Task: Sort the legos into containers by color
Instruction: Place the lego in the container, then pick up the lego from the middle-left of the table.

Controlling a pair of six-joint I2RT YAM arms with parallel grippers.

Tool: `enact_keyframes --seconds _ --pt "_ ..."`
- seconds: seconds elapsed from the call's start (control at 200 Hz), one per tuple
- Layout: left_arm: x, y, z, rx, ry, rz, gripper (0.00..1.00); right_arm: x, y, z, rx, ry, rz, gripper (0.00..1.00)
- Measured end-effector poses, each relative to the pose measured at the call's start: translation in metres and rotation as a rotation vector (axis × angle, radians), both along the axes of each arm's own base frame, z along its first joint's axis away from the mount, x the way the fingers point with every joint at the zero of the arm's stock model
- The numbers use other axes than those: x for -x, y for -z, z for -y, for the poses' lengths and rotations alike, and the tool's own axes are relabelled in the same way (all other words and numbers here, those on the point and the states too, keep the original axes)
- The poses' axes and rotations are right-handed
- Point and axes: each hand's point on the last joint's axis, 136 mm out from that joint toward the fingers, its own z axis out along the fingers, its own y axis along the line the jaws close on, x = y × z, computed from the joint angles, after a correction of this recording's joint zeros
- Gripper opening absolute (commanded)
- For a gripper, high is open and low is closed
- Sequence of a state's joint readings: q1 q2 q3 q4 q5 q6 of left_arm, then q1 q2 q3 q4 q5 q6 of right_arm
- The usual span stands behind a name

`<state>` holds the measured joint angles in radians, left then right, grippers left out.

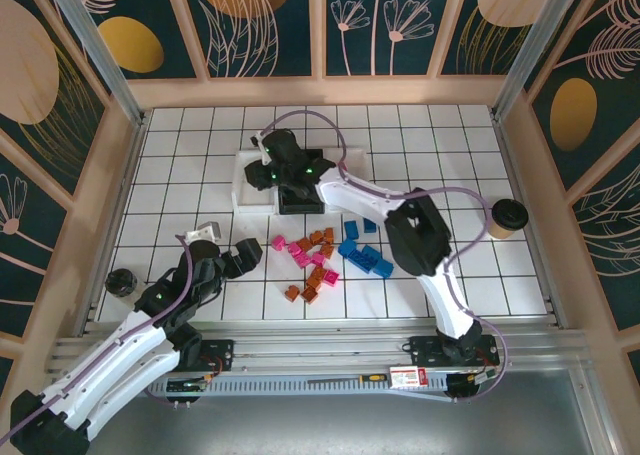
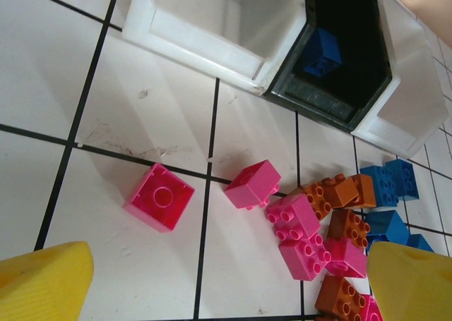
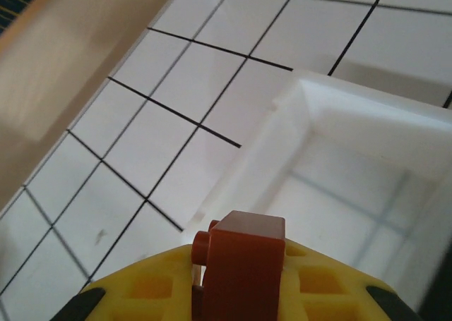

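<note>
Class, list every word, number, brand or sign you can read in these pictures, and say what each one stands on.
No text can be read.
White and red sticker, at the bottom of the top view: its print is too small to read.
Pink lego: no legible brand on its stud.

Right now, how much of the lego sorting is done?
Barely started. One blue brick lies in the black tray. The right pincer holds an orange-brown brick at a white tray. The pink, orange and blue pile waits on the table.
</note>
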<state>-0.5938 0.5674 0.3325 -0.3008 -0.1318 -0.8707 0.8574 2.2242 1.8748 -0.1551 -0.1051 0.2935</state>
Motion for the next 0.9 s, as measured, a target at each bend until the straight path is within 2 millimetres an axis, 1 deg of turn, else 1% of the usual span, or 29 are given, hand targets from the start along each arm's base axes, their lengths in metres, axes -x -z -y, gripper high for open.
enact_keyframes --seconds 0.055,0.105,0.15,0.205,0.26,0.34,0.45,0.531,0.606,0.711,0.806,0.901 --pt "0.001 0.002 0.000 0.000 0.002 -0.006 0.99 -0.012 0.015 -0.007 0.013 0.006 -0.020 0.21" --pt "0.001 0.002 0.001 0.004 0.006 -0.009 0.99 -0.019 0.027 -0.011 0.022 0.010 -0.036 0.24" --pt "0.002 0.003 0.002 0.006 0.011 -0.013 0.98 -0.024 0.034 -0.014 0.028 0.015 -0.052 0.29" --pt "0.002 0.004 0.002 0.005 0.014 -0.018 0.99 -0.029 0.039 -0.019 0.023 0.023 -0.068 0.40" --pt "0.003 0.005 0.003 0.004 0.016 -0.023 0.98 -0.031 0.040 -0.021 0.024 0.020 -0.071 0.48" --pt "0.003 0.007 0.004 0.003 0.023 -0.031 0.99 -0.031 0.036 -0.022 0.010 0.030 -0.087 0.54" --pt "0.004 0.008 0.007 0.010 0.037 -0.038 0.98 -0.032 0.027 -0.024 -0.006 0.031 -0.081 0.57" --pt "0.005 0.008 0.011 0.016 0.062 -0.043 0.94 -0.030 0.028 -0.022 -0.006 0.032 -0.082 0.57" --pt "0.007 0.011 0.016 0.013 0.096 -0.054 0.91 -0.019 0.031 -0.009 0.009 0.037 -0.095 0.58" --pt "0.009 0.020 0.022 -0.006 0.137 -0.087 0.87 0.003 0.025 0.018 0.005 0.050 -0.114 0.58" --pt "0.014 0.026 0.033 -0.022 0.186 -0.103 0.85 0.021 0.007 0.047 -0.035 0.069 -0.109 0.59" --pt "0.028 0.030 0.056 -0.055 0.287 -0.113 0.82 0.033 -0.012 0.077 -0.087 0.099 -0.089 0.59"
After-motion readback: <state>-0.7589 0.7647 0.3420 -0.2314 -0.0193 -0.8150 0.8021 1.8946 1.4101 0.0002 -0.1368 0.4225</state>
